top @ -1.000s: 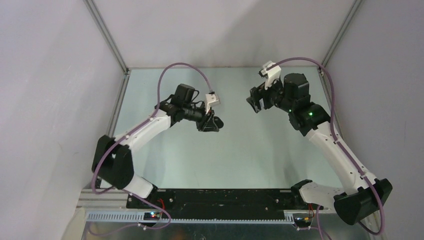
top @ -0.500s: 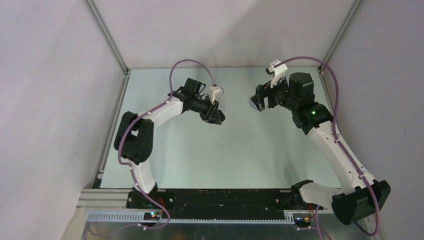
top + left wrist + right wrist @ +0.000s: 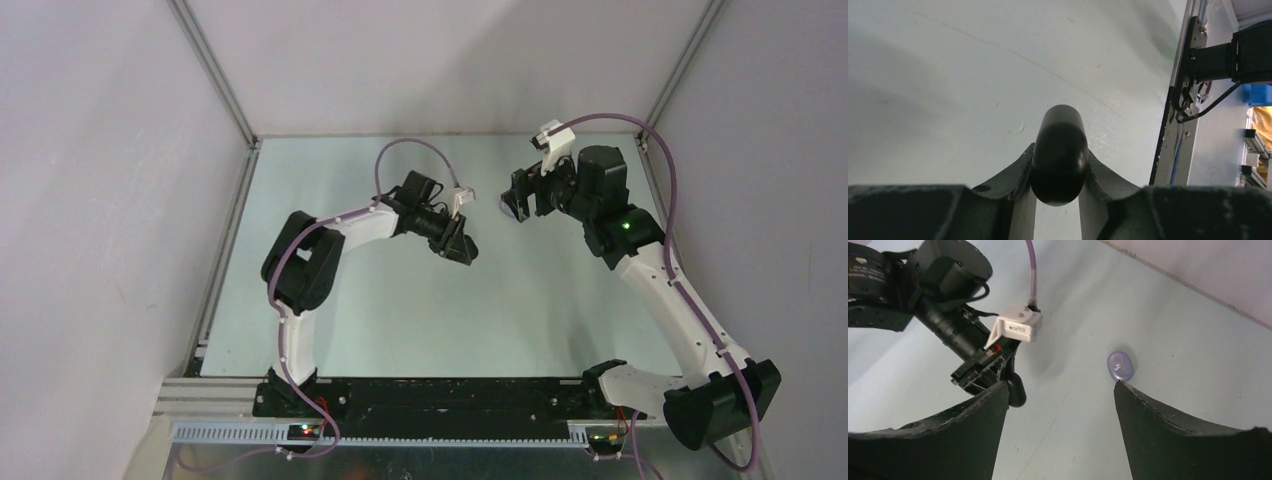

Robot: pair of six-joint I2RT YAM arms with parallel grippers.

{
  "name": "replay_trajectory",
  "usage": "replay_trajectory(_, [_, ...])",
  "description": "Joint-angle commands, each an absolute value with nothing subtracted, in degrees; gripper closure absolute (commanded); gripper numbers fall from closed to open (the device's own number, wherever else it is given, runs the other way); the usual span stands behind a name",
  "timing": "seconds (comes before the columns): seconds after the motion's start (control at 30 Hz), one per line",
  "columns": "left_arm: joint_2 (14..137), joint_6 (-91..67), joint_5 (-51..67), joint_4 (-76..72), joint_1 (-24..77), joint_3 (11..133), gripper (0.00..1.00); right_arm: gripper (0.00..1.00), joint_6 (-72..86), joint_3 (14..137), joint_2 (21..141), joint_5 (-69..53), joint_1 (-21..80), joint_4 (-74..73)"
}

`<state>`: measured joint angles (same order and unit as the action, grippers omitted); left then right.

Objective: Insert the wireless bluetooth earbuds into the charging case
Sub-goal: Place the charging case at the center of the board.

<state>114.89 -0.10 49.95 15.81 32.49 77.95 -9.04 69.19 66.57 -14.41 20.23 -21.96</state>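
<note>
Mid-table, we've got the L gripper (image 3: pixel 1059 152) clamped tight on a black case (image 3: pixel 1058 127), an oval pebble shape. Both fingers pinch its sides and its rounded end sticks out past the tips. It's low over the table (image 3: pixel 400 310); whether it's touching, we can't tell. Over to the R gripper (image 3: pixel 1062 386), further back on the far right: jaws spread wide, nothing between them, tips pointed mostly sideways toward the L gripper. Just beyond its R fingertip lies a pale purple case (image 3: pixel 1120 365), flat on the surface w/ a small round mark on top, right beside that tip from the wrist view. The two grippers face each other, apart. As for the buds, we can't pick them out in any view.
</note>
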Motion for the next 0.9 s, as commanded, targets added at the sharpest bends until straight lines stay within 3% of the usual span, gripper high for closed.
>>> replay_trajectory(0.0, [117.5, -4.8, 52.1, 10.6, 35.2, 80.5, 0.96, 0.18, -9.5, 69.2, 66.0, -13.7, 20.0, -19.3])
replay_trajectory(0.87, [120.8, 13.7, 53.4, 29.7, 37.5, 75.7, 0.85, 0.18, -8.3, 68.9, 64.7, -16.4, 18.3, -19.5])
